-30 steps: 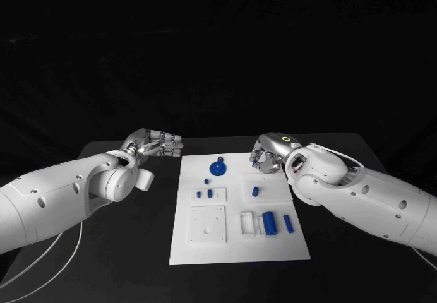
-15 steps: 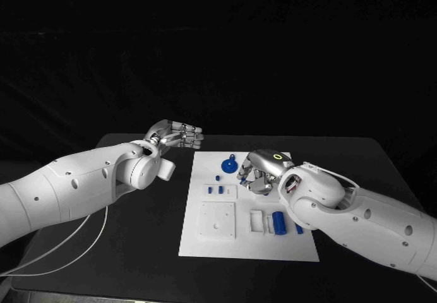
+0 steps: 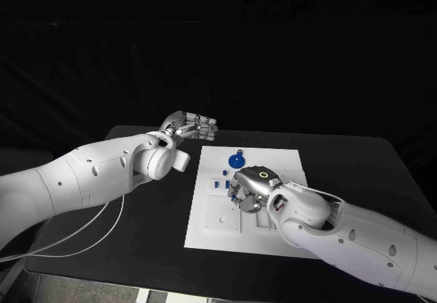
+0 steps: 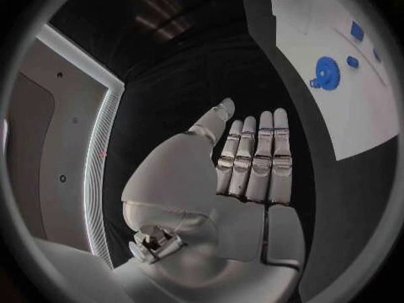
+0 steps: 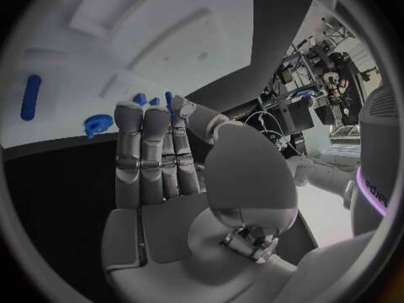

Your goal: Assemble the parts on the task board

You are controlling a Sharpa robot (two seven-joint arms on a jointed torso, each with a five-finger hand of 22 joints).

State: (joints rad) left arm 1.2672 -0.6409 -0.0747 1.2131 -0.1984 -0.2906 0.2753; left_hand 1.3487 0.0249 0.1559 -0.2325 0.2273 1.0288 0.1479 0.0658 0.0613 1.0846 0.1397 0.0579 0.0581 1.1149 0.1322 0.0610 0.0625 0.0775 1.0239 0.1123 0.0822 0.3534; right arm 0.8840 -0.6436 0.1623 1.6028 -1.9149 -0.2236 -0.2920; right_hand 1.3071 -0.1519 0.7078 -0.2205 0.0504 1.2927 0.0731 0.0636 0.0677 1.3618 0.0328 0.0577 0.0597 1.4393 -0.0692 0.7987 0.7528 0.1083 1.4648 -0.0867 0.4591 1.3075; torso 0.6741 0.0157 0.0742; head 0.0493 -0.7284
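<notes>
the nearly closed right robot hand hangs over the task board, hiding parts; the left robot hand hovers empty, fingers straight.

Black table carries white task board (lying flat, mid-table).

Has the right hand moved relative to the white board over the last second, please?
Yes: the right hand came from the board's far right edge onto its middle.
</notes>
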